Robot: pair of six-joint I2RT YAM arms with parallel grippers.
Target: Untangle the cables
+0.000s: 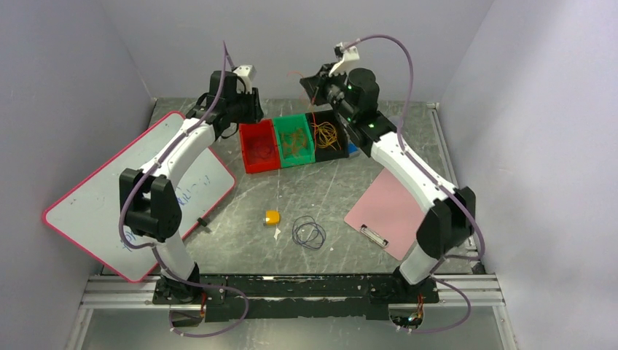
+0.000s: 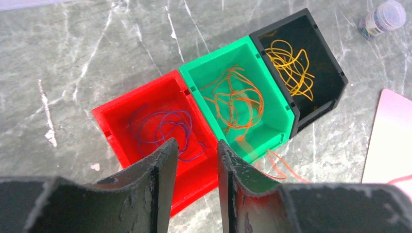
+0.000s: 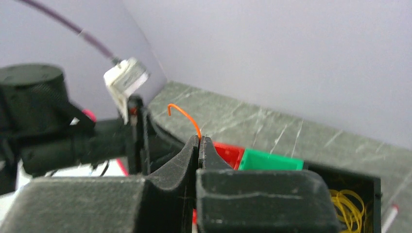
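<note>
Orange cable (image 3: 186,114) pinched in closed right gripper (image 3: 199,141); left gripper (image 2: 197,143) parted, empty, above red bin (image 2: 127,94)

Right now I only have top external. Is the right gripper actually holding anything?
Observer: Yes. The right wrist view shows the right gripper shut on a thin orange wire, its end curling up past the fingertips.
Operator: And the left gripper?
Observer: The left gripper is open, with nothing between its fingers, aimed at the red bin.
Operator: What's in that bin?
Observer: A purple wire, loosely looped on the bottom.
</note>
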